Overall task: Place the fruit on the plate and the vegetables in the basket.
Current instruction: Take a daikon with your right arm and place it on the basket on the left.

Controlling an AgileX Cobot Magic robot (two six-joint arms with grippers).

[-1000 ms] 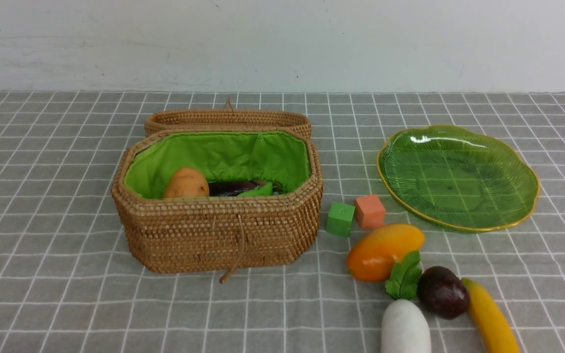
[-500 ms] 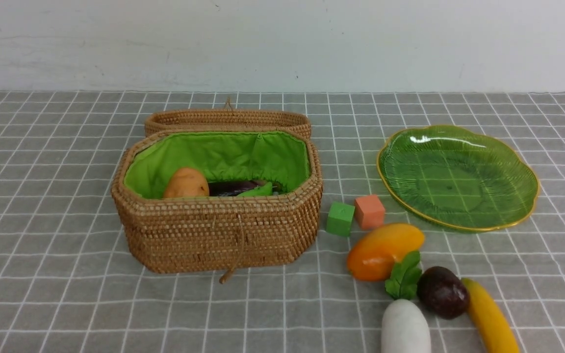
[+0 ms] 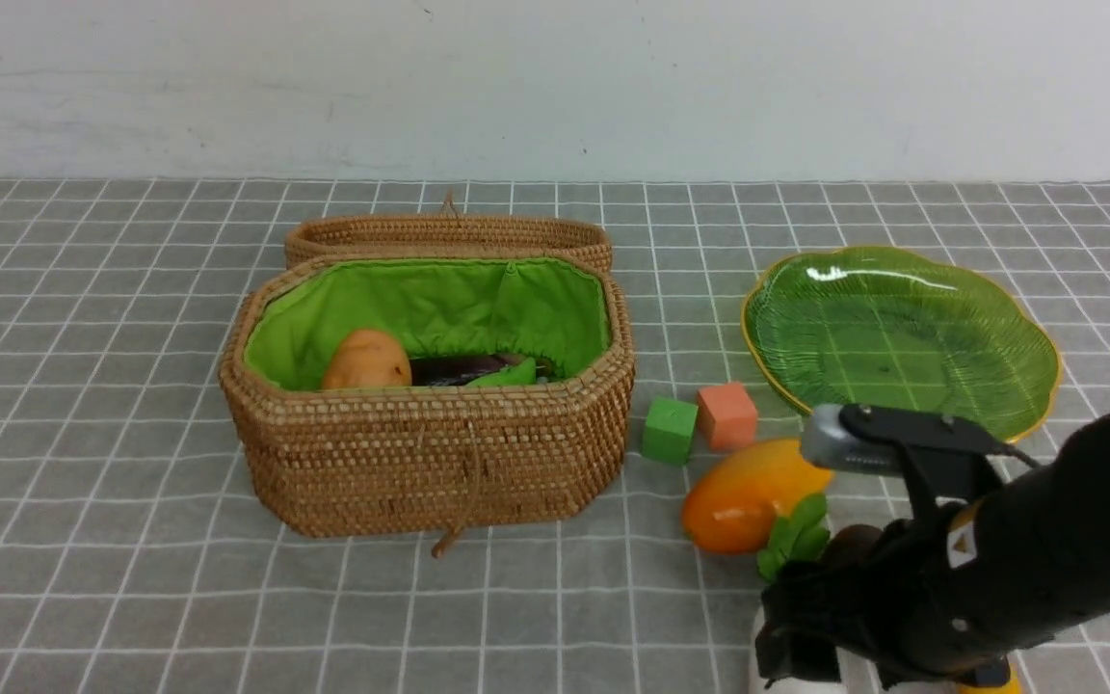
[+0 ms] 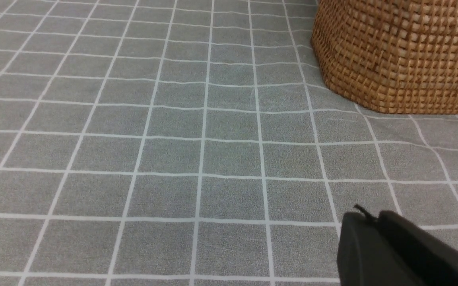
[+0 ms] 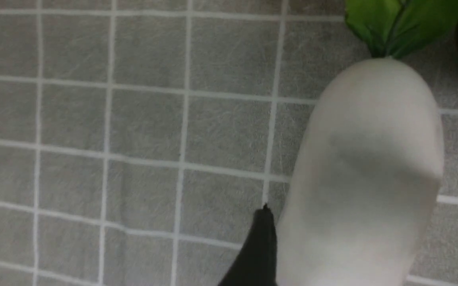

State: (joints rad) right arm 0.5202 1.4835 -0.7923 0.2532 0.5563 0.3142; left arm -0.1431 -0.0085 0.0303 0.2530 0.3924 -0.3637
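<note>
The white radish (image 5: 364, 178) lay flat on the tabletop (image 5: 133, 119) between the right fingers (image 5: 259, 246). These stood spread and gripped nothing, one just beside its flank and the other barely in view across it. The step in hand looked like picking up this vegetable. The next move would call for closing on its thick body, then a lift to the basket (image 3: 420, 453). The left fingers (image 4: 388, 250) were clenched and empty, well apart.

A basket (image 3: 430, 463) is set on the gray checked table (image 3: 83, 482). A green cube (image 3: 668, 430), mango (image 3: 738, 496), radish (image 5: 364, 178) and plate (image 3: 902, 337) are laid right of it.
</note>
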